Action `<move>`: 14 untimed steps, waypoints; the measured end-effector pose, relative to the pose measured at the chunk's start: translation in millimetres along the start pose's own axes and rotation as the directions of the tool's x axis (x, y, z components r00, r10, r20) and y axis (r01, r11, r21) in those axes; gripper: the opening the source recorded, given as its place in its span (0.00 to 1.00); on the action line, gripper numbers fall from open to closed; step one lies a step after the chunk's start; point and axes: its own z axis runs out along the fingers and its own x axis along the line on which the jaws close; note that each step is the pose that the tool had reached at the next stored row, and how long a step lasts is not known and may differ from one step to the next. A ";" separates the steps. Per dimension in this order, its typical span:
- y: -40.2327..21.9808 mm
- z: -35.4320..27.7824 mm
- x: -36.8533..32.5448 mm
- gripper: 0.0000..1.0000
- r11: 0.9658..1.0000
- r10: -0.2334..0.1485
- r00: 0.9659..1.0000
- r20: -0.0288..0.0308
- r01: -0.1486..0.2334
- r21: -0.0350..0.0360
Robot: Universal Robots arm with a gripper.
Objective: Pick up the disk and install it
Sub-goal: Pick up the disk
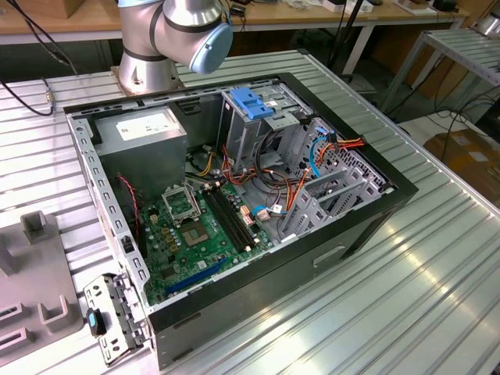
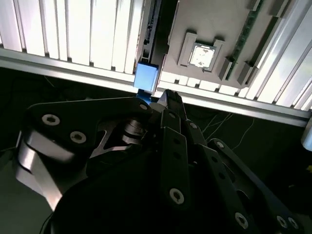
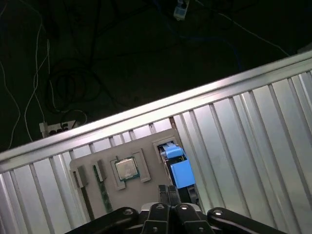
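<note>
The disk (image 3: 182, 174) stands on edge in a slot of the grey holder tray (image 3: 146, 148), its blue end tab facing up. In the second wrist view the disk's blue tab (image 2: 145, 78) lies just past my fingertips, with its black body running away along the tray. My gripper (image 3: 167, 191) hovers above the tray beside the tab, not touching it. Its black fingers (image 2: 168, 100) are pressed together with nothing between them. The open computer case (image 1: 367, 226) lies on the table in the exterior view, with its grey drive cage and light-blue latch plate (image 1: 251, 101) at the back.
The tray also holds a processor (image 3: 126, 168) and memory sticks (image 3: 101, 187), and sits near the edge of the ribbed aluminium table (image 3: 253, 126). Cables lie on the dark floor beyond that edge. A loose metal bracket (image 1: 113, 316) lies by the case. The arm's base (image 1: 160, 47) stands behind the case.
</note>
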 end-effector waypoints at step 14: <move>0.0 2.9 -0.1 0.11 0.994 -0.091 0.996 0.014 0.090 0.060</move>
